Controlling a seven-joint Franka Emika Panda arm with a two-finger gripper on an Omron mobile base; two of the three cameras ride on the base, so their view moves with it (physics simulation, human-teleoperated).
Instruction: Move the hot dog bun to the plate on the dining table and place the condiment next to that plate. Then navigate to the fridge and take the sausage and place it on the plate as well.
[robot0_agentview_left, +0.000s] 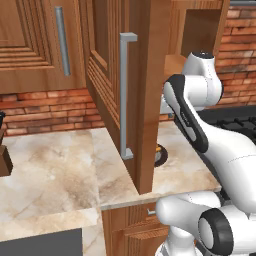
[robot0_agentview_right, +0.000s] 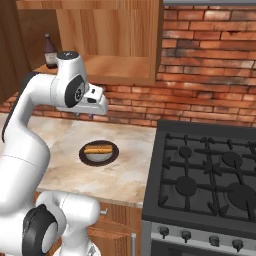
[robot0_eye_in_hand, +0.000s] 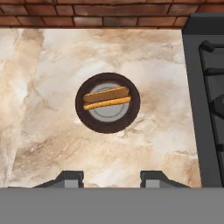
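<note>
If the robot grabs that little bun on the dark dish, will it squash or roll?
The hot dog bun looks soft and split lengthwise, so it may squash. Lying flat in the small dark dish, it probably won't roll. It's likely light.

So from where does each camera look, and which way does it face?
Left base view: behind-left, facing an open wooden cabinet door; white arm at right.
Right base view: behind-right, facing the small tan bun on a dark round dish; arm at left.
Hand view: straight down; claw open.
The last two share the bun.
</note>
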